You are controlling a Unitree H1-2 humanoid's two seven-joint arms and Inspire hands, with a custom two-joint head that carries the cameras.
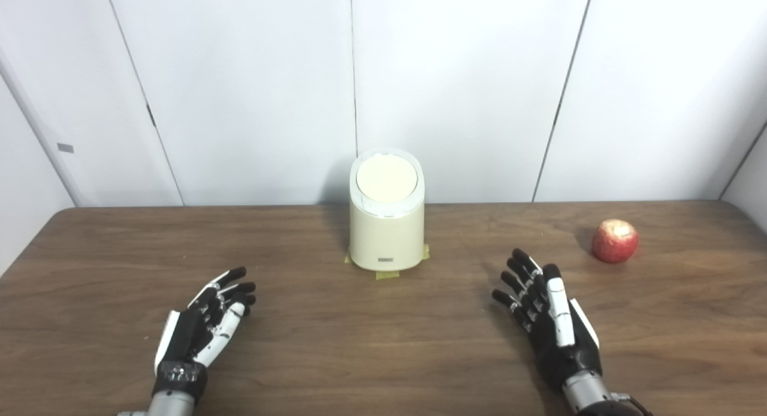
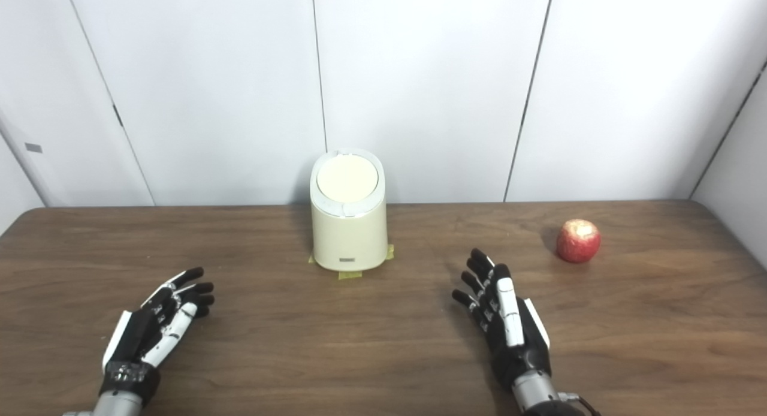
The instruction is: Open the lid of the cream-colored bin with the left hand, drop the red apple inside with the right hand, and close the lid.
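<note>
A cream-colored bin stands at the back middle of the brown table, its round lid shut flat on top. A red apple lies on the table to the right, apart from the bin. My left hand is open and empty over the table, in front and to the left of the bin. My right hand is open and empty, in front and to the left of the apple, not touching it.
Bits of yellow tape mark the bin's base on the table. A white panelled wall rises right behind the table's far edge.
</note>
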